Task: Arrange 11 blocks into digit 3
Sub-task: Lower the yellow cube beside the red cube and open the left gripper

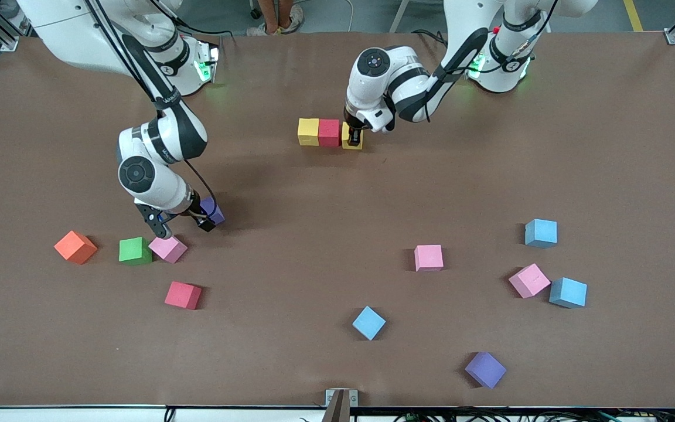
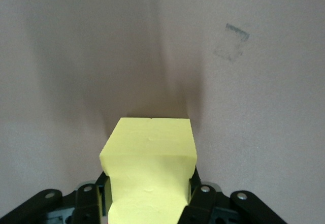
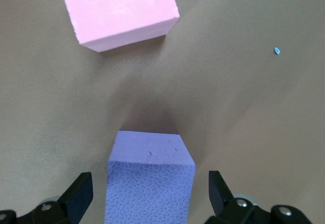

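Top bar of the 3 is going in: yellow block (image 1: 308, 131) and red block (image 1: 329, 132) sit touching in a row near the bases, and the left gripper (image 1: 355, 139) is down at the row's end toward the left arm, fingers clamped on the second yellow block (image 2: 150, 155). In the front view it looks close to the red one, but a narrow gap still shows between them. To finish this well: press it flush and square to the red block, keep it flat on the table (image 1: 490, 176), open the fingers without dragging, then lift straight up so the row isn't nudged. The right gripper (image 1: 180, 223) is low at the right arm's end, fingers spread wide either side of a purple block (image 3: 150, 178), not touching it. That block is on the table, with a pink block (image 1: 167, 248) just beside it and nearer the camera. Centre the fingers on the purple faces before closing, and watch the pink block on the way in. Loose stock: green (image 1: 135, 250) beside that pink one, a red (image 1: 183, 295), two more pinks, three light blues and another purple (image 1: 485, 369) spread toward the camera side. Orange cube (image 1: 75, 247) stays out.
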Controlling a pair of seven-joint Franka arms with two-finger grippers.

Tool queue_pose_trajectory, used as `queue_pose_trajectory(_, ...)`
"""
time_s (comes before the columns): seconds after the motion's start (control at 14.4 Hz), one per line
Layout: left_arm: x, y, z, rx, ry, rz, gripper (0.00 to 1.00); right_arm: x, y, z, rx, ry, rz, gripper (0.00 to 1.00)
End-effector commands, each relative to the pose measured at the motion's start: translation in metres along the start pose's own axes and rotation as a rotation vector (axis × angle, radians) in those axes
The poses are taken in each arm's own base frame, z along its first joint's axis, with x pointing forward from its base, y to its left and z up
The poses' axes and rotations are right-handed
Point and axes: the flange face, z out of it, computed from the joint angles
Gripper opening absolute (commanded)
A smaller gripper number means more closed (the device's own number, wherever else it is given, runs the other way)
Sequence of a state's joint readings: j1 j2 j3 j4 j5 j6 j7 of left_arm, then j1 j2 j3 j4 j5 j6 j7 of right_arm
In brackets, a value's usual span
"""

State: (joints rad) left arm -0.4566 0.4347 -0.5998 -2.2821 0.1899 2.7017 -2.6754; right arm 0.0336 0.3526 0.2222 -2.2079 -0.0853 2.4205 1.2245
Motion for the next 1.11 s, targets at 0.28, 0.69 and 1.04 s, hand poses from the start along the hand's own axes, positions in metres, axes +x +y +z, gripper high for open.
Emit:
queue_pose_trajectory(0.28, -0.013, -0.011, 0.01, 0.007, -0.003, -0.008, 0.12, -0.004, 0.009, 0.001, -0.005, 0.004, -0.016, 0.86)
queue_pose_trajectory(0.69, -0.012, -0.011, 0.014, 0.014, 0.0, -0.012, 0.51, -0.005, 0.009, 0.007, -0.019, -0.002, -0.075, 0.49)
queue_pose_trajectory(1.04, -0.012, -0.012, 0.005, 0.01, 0.031, -0.031, 1.0, -0.001, -0.002, -0.008, 0.013, 0.015, -0.149, 0.3)
